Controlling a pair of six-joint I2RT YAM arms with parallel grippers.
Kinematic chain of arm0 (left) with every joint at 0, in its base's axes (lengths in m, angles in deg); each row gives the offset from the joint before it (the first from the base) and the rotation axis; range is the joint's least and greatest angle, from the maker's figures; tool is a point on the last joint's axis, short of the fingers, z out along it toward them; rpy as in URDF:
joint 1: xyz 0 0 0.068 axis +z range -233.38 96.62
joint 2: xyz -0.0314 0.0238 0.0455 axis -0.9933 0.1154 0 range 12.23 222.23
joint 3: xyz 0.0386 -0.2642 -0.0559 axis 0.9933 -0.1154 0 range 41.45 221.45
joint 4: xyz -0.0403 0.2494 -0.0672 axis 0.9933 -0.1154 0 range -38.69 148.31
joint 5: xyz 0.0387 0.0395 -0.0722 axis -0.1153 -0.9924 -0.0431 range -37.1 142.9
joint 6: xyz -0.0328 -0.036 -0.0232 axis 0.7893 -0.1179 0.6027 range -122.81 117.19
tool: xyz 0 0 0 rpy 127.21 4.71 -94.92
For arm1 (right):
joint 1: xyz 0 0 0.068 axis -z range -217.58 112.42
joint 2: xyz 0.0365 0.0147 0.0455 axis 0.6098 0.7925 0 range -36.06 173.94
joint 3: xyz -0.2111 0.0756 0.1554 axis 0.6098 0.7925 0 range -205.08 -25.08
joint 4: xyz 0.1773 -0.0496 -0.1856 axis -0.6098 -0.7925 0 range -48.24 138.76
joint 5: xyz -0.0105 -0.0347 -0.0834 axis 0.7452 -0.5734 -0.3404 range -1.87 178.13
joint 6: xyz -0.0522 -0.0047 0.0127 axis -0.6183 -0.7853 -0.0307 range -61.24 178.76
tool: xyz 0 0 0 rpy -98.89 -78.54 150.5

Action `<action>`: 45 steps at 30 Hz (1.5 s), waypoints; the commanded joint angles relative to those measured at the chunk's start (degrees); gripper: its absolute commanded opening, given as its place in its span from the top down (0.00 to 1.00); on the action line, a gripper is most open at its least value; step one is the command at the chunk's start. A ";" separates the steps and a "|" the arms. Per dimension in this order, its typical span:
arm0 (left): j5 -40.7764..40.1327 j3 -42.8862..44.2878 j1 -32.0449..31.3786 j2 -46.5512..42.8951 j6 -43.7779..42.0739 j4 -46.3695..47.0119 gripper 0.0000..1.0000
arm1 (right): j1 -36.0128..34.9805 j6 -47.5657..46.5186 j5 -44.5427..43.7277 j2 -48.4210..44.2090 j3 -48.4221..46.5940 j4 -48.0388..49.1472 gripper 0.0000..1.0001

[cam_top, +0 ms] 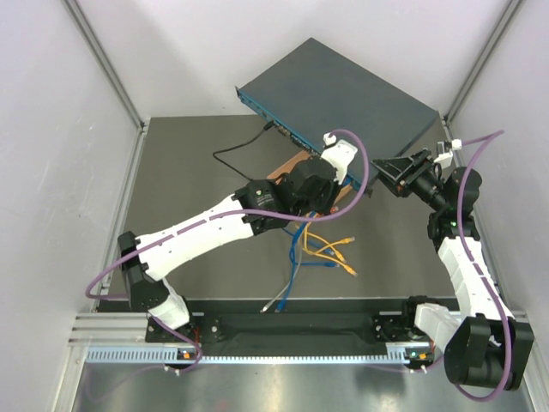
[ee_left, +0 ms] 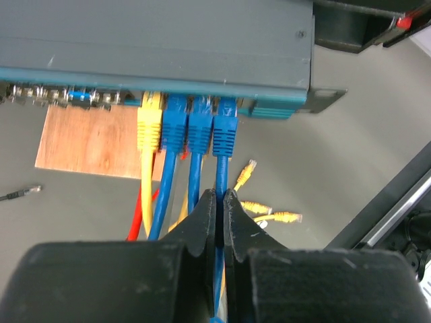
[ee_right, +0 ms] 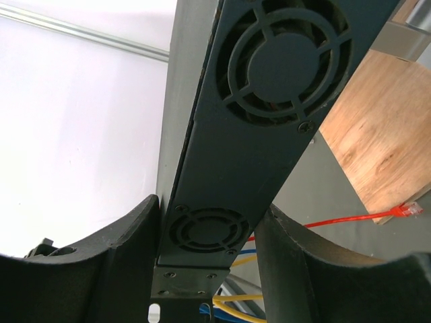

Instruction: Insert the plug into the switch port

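Note:
The switch is a flat dark teal-grey box at the back, raised above the table. In the left wrist view its front face holds one yellow plug and three blue plugs side by side. The rightmost blue plug sits in its port. My left gripper is shut on that plug's blue cable just below it, and also shows in the top view. My right gripper is shut on the switch's side face at its front right corner.
A brown wooden board lies on the table under the switch's front edge. Loose yellow plugs and blue cables lie mid-table. A black cable trails left. A red cable crosses by the board. White walls enclose the cell.

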 commanded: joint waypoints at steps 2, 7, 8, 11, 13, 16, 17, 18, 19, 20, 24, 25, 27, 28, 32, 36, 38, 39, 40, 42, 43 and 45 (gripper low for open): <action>-0.42 5.33 1.81 2.96 0.12 15.92 1.00 | -2.09 -7.15 1.23 -0.53 -0.04 0.82 1.00; 0.03 8.40 2.33 5.42 0.30 16.80 1.00 | -2.44 -6.53 1.14 -0.70 0.66 1.70 1.00; 0.03 8.76 2.42 5.68 0.21 16.80 1.00 | -2.44 -6.53 1.23 -0.61 0.66 1.78 1.00; 0.46 8.85 2.60 5.33 0.04 15.92 1.00 | -2.44 -6.88 1.40 -0.70 0.23 1.35 1.00; 0.64 8.24 2.60 4.46 -0.40 15.05 1.00 | -2.35 -8.02 1.49 -0.53 -0.74 -0.05 1.00; 1.34 6.13 3.56 2.00 -1.10 12.68 0.93 | -1.83 -10.30 1.58 -0.18 -2.67 -3.47 1.00; 3.08 4.99 4.17 1.30 -1.10 10.93 0.91 | -1.48 -10.92 1.66 0.00 -3.29 -4.27 0.98; 4.41 4.55 4.96 -0.10 -0.84 10.04 0.83 | -0.78 -11.62 1.75 0.18 -3.81 -4.98 0.95; 5.64 4.02 6.88 -0.90 -0.49 8.81 0.79 | -0.25 -12.67 1.93 0.18 -4.60 -5.59 0.92; 7.04 3.06 7.95 -1.78 -0.05 7.93 0.74 | 0.98 -13.03 2.19 0.26 -4.87 -6.12 0.84; 14.07 0.51 12.26 -7.04 -1.01 3.80 0.57 | 5.11 -13.39 4.30 0.79 -5.75 -6.39 0.64; 15.74 -0.28 13.92 -8.19 -1.37 3.70 0.50 | 5.99 -13.74 5.26 0.79 -6.01 -6.48 0.61; 17.77 -2.92 15.42 -11.34 -3.21 3.53 0.43 | 8.45 -14.09 7.10 0.79 -6.45 -7.00 0.45; 21.00 -4.41 17.26 -12.41 -3.65 3.27 0.38 | 9.24 -15.05 7.81 0.79 -6.63 -7.35 0.37; 28.57 -6.79 25.87 -16.55 -2.08 2.12 0.31 | 13.10 -19.71 10.54 -0.08 -9.09 -12.27 0.15; 37.89 -9.69 39.73 -20.05 2.75 2.56 0.18 | 16.27 -25.06 14.05 -1.22 -12.33 -17.09 0.00; 43.50 -11.53 44.85 -20.94 5.65 1.69 0.15 | 18.72 -26.56 15.89 -1.58 -13.66 -19.12 0.00; 45.71 -11.89 50.35 -21.12 6.36 1.07 0.14 | 19.79 -28.83 17.64 -1.75 -15.40 -20.35 0.00; 47.38 -12.15 53.28 -21.04 7.32 -0.06 0.13 | 20.84 -30.16 18.53 -1.76 -16.38 -23.32 0.00; 52.39 -12.07 62.04 -19.55 7.86 -3.49 0.09 | 24.27 -35.76 21.68 -1.23 -19.53 -27.11 0.00; 54.06 -11.81 65.41 -18.76 7.60 -4.90 0.07 | 25.41 -38.93 22.75 -0.79 -21.03 -29.65 0.00; 56.96 -11.10 73.04 -16.56 7.51 -8.75 0.05 | 28.92 -51.10 24.33 1.75 -26.28 -42.73 0.00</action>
